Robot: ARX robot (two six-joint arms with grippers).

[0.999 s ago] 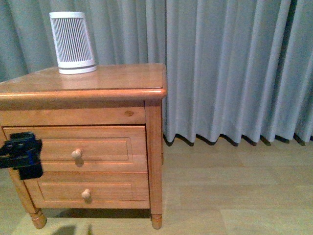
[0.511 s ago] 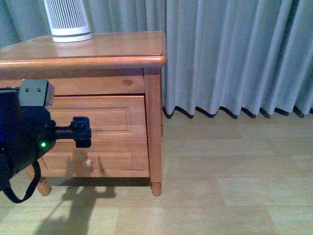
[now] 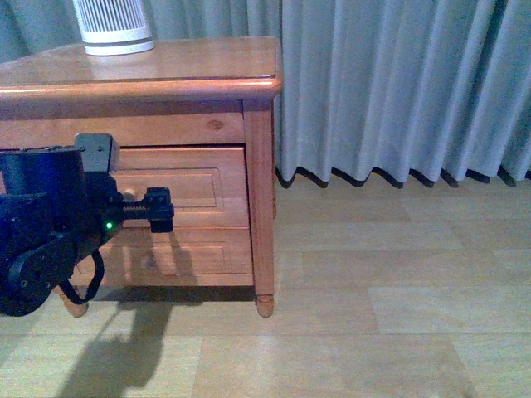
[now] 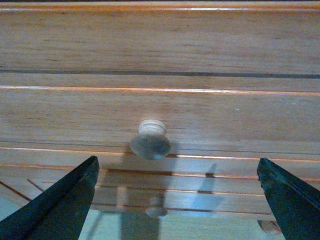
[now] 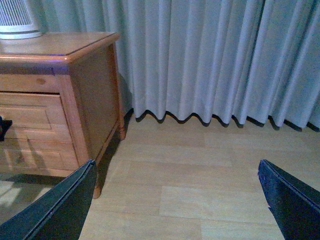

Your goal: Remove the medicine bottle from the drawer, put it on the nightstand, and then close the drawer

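Left end effector (image 4: 176, 161) wide before knob (image 4: 150, 141); drawer (image 4: 235, 112) apparently closed.

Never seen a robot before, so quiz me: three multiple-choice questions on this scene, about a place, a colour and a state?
1. Where does the white ribbed cylinder stand? A on the floor; B on the nightstand top; C in a drawer.
2. The curtain is: A grey-blue; B red; C yellow.
3. The left gripper is: A shut on a knob; B shut on a bottle; C open.
B: it sits on the wooden top. A: grey-blue folds behind. C: its fingers stand wide apart, the upper knob untouched ahead.
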